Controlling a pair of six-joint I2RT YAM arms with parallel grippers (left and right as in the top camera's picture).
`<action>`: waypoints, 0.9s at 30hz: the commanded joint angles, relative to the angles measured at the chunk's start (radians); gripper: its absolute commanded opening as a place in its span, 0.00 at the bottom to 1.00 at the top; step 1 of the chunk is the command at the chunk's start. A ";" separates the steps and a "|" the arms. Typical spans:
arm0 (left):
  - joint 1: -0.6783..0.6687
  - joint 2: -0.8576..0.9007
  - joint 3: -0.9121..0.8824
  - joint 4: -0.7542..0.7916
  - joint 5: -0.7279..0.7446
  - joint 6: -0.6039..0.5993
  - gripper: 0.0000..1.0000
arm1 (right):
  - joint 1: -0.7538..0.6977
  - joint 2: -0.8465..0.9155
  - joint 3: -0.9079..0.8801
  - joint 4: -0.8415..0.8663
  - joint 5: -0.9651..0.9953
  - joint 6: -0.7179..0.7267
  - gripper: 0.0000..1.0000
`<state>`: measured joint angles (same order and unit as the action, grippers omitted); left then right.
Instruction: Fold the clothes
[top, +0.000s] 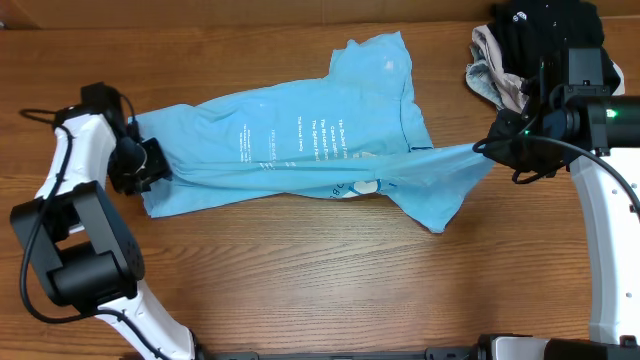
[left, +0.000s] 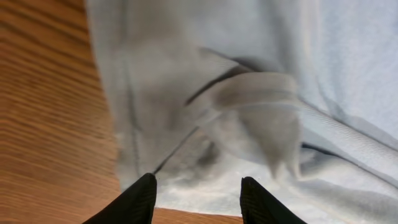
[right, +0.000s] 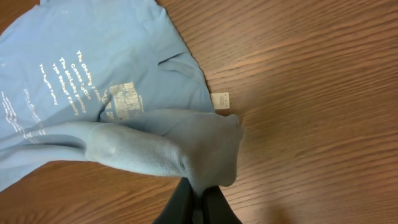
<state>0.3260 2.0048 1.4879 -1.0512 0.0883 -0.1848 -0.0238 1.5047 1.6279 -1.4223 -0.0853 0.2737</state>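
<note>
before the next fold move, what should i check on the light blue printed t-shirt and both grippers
1. Right gripper shut on the light blue printed t-shirt: ok.
2. Left gripper gripping the shirt's left edge: not ok, fingers apart.
3. Shirt lying flat: not ok, a bunched ridge runs across it.
4. Pile of dark and beige clothes apart from the shirt: ok.
5. Shirt within the brown wooden table's edges: ok.

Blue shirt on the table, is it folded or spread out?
The blue shirt is partly folded: one edge drawn lengthwise across it, pinched by the right gripper; the rest rumpled.
</note>
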 joint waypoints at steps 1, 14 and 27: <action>0.003 -0.044 -0.012 0.023 0.031 0.005 0.45 | -0.002 -0.005 0.000 0.002 0.017 -0.013 0.04; 0.001 -0.043 -0.210 0.298 0.062 0.005 0.37 | -0.002 -0.005 0.000 -0.001 0.017 -0.016 0.04; -0.002 -0.043 -0.210 0.455 0.098 0.005 0.27 | -0.002 -0.005 0.000 0.002 0.017 -0.017 0.04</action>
<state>0.3305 1.9823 1.2850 -0.6159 0.1516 -0.1844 -0.0238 1.5047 1.6279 -1.4246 -0.0849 0.2611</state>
